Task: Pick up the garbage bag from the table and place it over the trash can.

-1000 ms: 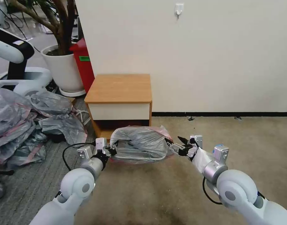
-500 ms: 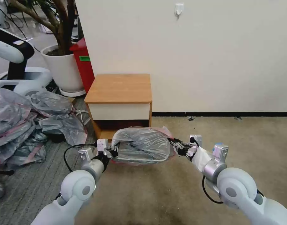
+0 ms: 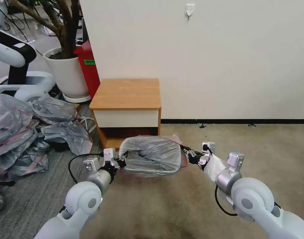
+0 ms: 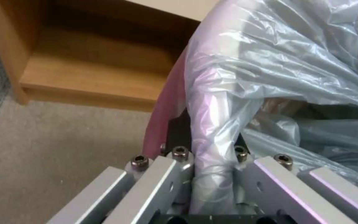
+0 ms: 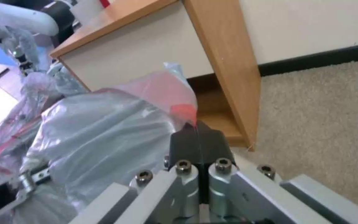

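Garbage bag point(image 3: 151, 155) stretched between both arms, low over carpet just before front edge of counter point(image 3: 127, 94); off counter top. Draped over trash can, hidden beneath, judging by taut boxy shape. Left gripper point(image 3: 120, 161) fingers clamped on bag's left rim fold. Right gripper point(image 3: 191, 155) fingers pressed together on pink band at right end. Since a second ago: right gripper closed on rim; bag stayed at about same height. Meaning: fitting step nearly done, rim seating remaining.
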